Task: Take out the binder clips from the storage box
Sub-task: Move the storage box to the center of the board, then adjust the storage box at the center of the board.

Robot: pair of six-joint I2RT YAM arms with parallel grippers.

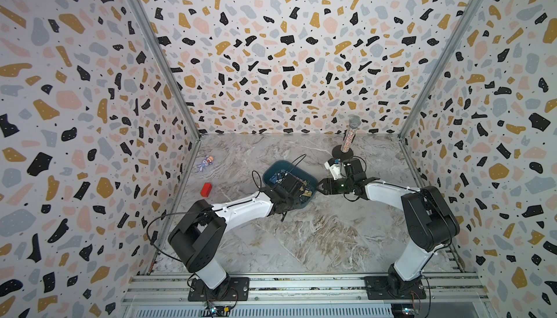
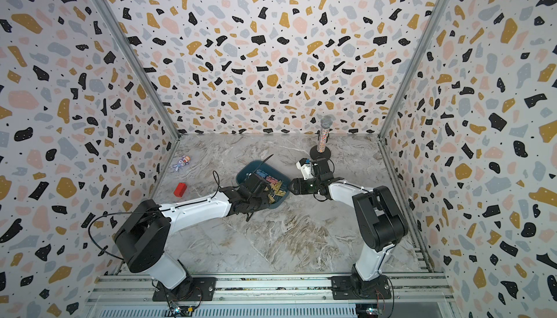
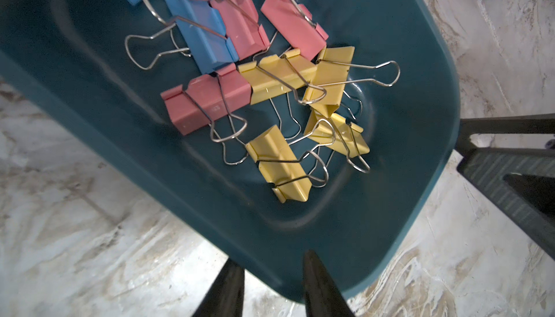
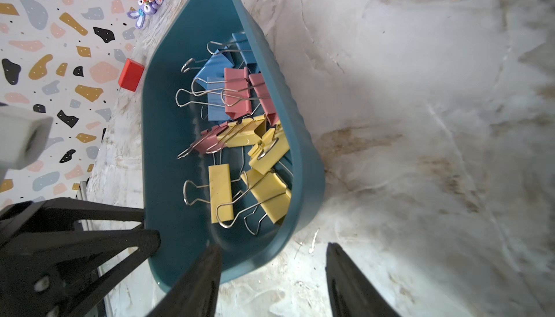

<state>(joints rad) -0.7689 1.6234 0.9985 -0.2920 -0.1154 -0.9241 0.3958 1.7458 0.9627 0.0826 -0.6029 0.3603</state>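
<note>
Marbled desk [image 1: 316, 235]: left gripper [image 3: 270, 270] straddles storage box [image 3: 390, 180] rim; right gripper [image 4: 271, 249], jaws apart, straddles its corner. Binder clips [image 3: 282, 81] ahead: likely light, stiff, slippery; grasp wire loops [image 3: 387, 73].

red block [image 1: 206, 189] near left wall | purple toy figure [image 1: 206, 162] beyond it | microphone [image 1: 350, 137] upright, far right

In both top views the left arm [image 2: 196, 208] covers part of the storage box [image 2: 244, 174] and some binder clips [image 2: 277, 185].

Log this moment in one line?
left gripper: part open around storage box rim | right gripper: open beside it | binder clips: inside box
</note>
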